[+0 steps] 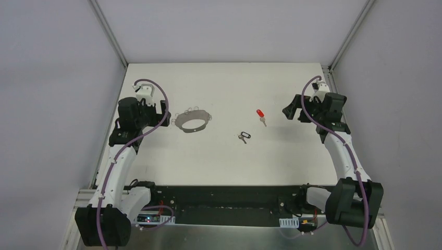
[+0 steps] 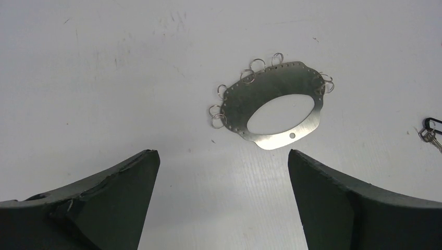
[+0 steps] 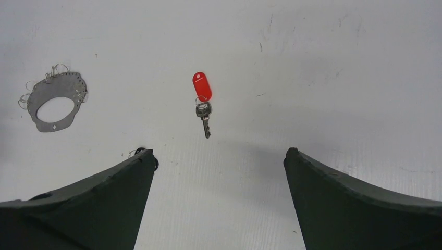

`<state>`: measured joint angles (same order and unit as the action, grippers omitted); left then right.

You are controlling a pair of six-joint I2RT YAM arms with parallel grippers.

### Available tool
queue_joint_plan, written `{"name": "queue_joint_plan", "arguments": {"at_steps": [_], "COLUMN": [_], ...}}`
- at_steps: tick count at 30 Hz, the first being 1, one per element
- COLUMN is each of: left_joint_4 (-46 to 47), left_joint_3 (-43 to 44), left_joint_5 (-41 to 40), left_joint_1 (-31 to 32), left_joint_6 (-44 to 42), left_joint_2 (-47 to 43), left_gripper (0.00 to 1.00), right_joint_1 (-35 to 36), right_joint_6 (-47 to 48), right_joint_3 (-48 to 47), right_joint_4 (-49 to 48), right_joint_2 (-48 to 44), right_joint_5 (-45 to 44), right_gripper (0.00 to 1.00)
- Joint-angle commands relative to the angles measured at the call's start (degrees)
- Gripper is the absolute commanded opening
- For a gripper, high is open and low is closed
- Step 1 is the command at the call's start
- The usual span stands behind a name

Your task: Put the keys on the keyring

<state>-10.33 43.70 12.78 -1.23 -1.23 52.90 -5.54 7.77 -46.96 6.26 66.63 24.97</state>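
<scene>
The left pincer (image 1: 168, 113) hangs above the white desk (image 1: 224, 166) with its dark fingers spread wide and nothing between them, just to the left of the keyring (image 1: 180, 121) and not touching it. From the left wrist camera, the same pincer (image 2: 221, 153) frames the keyring (image 2: 245, 99) lying flat just ahead of its fingertips: a thin grey oval metal band with a large opening, a row of tiny holes and several small silver wire loops (image 2: 255, 65) along its far edge, and a single hole near its near edge. To the keyring's right, and a little nearer the arm bases, lies the key with the dark oblong tag (image 1: 244, 136), only partly caught at the right edge of the left wrist view (image 2: 430, 130). Farther right of the keyring rests the key with the red tag (image 1: 260, 114). Both keys lie loose on the desk, well apart from the keyring. The right pincer (image 1: 292, 112), farthest right of the keyring, is likewise wide and empty. Its wrist camera shows its fingertips (image 3: 217, 151) flanking the red-tagged key (image 3: 201, 86), blade pointing toward the camera, with the keyring (image 3: 70, 86) off to the left.
</scene>
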Motion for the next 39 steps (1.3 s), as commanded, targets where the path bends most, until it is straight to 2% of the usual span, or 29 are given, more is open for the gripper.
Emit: {"name": "queue_joint_plan", "arguments": {"at_steps": [1, 10, 13, 15, 18, 24, 30, 39], "left_joint_4": [-1.03, -2.91, -6.21, -9.06, -13.97, -18.59, -22.96, -25.61], "left_joint_3": [2.73, 3.92, 6.41, 8.59, 12.88, 22.14, 33.68, 46.65], "left_joint_5": [2.26, 5.10, 4.63, 1.48, -0.23, -3.85, -2.41, -0.83], "left_joint_1": [-0.52, -0.40, 1.01, 5.98, 9.62, 14.95, 17.34, 25.13], "left_joint_6": [-2.24, -3.52, -5.85, -9.14, -11.66, -12.77, -8.01, -8.66], "left_joint_2": [-0.24, 0.52, 2.62, 5.42, 11.27, 25.41, 41.02, 55.68], "left_gripper": [1.00, 1.00, 1.00, 1.00, 1.00, 1.00, 0.86, 0.66], "right_joint_1": [-0.35, -0.16, 2.17, 5.06, 9.33, 10.46, 10.34, 8.71], "right_joint_6": [1.15, 1.92, 3.13, 4.67, 6.43, 5.73, 7.00, 7.01], "right_joint_3": [0.55, -0.12, -1.29, -2.52, -3.76, -2.03, -0.26, -0.24], "right_joint_4": [-1.57, -0.30, 0.90, 2.20, 3.04, 2.00, 1.86, 2.35], "right_joint_2": [-2.20, -3.13, -2.15, -1.08, 0.50, 1.92, 2.26, 5.07], "right_joint_5": [1.91, 1.32, -0.98, -3.86, -6.12, -0.10, -1.06, 0.24], "right_gripper": [0.98, 0.98, 0.98, 0.98, 0.98, 0.98, 0.98, 0.98]}}
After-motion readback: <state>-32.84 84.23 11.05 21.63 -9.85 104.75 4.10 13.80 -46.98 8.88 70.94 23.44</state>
